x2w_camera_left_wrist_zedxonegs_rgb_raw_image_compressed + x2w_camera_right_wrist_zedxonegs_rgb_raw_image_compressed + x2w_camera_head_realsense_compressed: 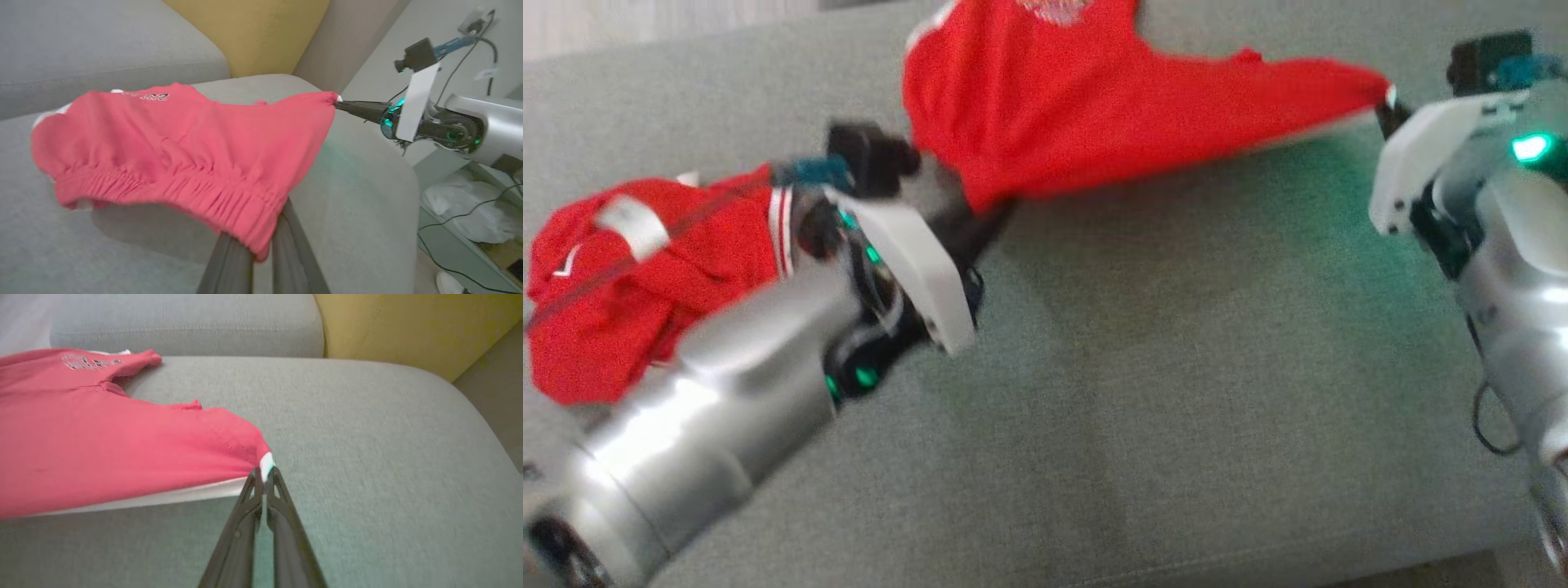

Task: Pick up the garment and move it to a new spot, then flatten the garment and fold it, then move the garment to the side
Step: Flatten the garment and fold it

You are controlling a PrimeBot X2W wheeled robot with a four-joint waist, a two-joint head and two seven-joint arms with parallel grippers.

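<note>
Pinches one waistband corner of the red garment (1054,98) with the left gripper (995,214), narrow, closed on the gathered elastic edge. Pinches the opposite, white-trimmed corner with the right gripper (264,473), tips pressed together on the cloth. Holds the garment taut between both, near edge lifted off the grey sofa seat (1176,367), shadow beneath. Far part with printed logo toward the backrest (184,322); cannot tell whether it touches the seat. In left wrist view, right arm's dark fingers at the far corner of the cloth. Second red garment (621,278), crumpled, white-striped, on the seat at the robot's left, partly behind the left forearm, apart from the held one. Yellow cushion (253,32) beside the backrest. White bundle (461,208) low down past the sofa's end. Head view blurred.
</note>
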